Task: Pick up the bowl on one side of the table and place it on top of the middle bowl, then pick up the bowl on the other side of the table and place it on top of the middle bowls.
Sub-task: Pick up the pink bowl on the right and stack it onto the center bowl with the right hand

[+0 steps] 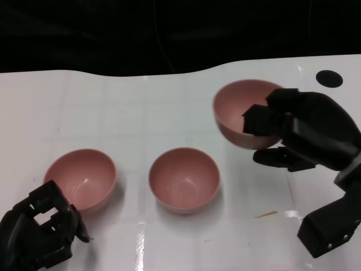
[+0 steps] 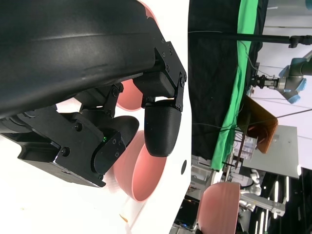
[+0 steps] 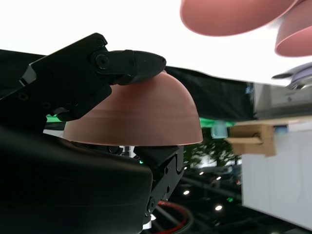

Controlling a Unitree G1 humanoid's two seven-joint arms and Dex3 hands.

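Three pink bowls point(image 1: 183, 179) — one aloft

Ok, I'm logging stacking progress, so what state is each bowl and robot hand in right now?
Right bowl: lifted off the table, tilted, held by the right robot hand.
Middle bowl: upright on the table, nothing stacked in it.
Left bowl: upright on the table.
Left robot hand: fingers curled, holding nothing.
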